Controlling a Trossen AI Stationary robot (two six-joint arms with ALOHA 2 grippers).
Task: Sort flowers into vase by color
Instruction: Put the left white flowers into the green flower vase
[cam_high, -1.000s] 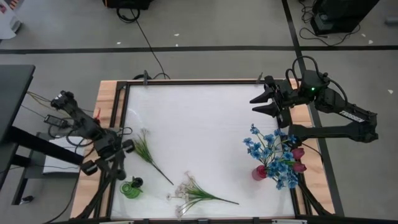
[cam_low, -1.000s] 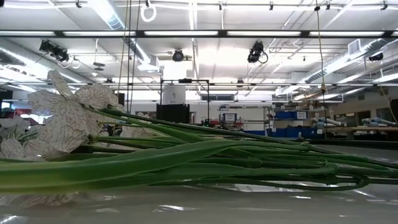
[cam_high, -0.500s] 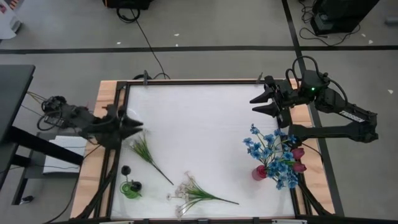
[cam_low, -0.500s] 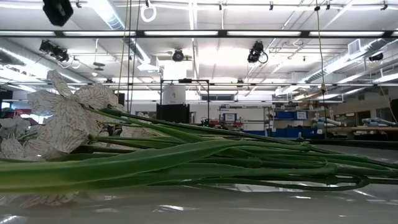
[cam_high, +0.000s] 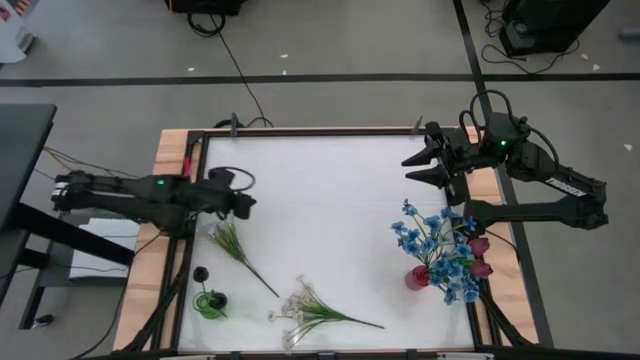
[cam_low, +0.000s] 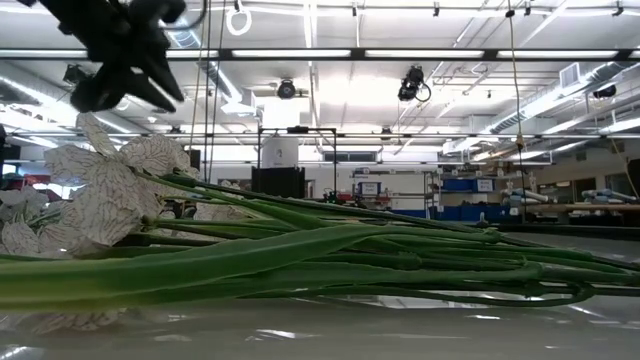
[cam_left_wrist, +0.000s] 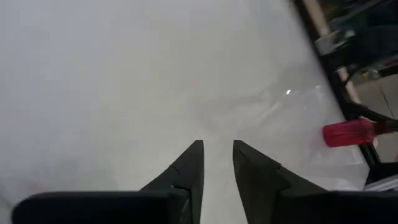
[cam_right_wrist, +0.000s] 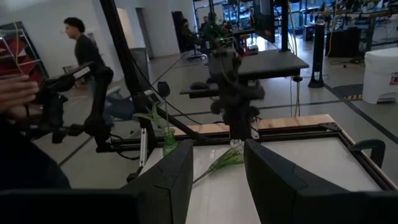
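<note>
The flowers lie spread over the white bench (cam_high: 330, 190). The biggest bunch, blue blossoms (cam_high: 440, 250) with dark red tulips (cam_high: 481, 257), stands in a red vase (cam_high: 416, 277) near the right edge. A white spray (cam_high: 305, 308) lies flat near the front edge; a green-leaved stem (cam_high: 236, 249) lies to its left, beside a small green vase (cam_high: 209, 303). The left claw (cam_high: 243, 203) hangs high over the bench, beyond the leafy end of that stem, fingers (cam_left_wrist: 189, 168) a narrow gap apart, empty. The right claw (cam_high: 418, 167) waits over the far right corner, parted, empty.
</note>
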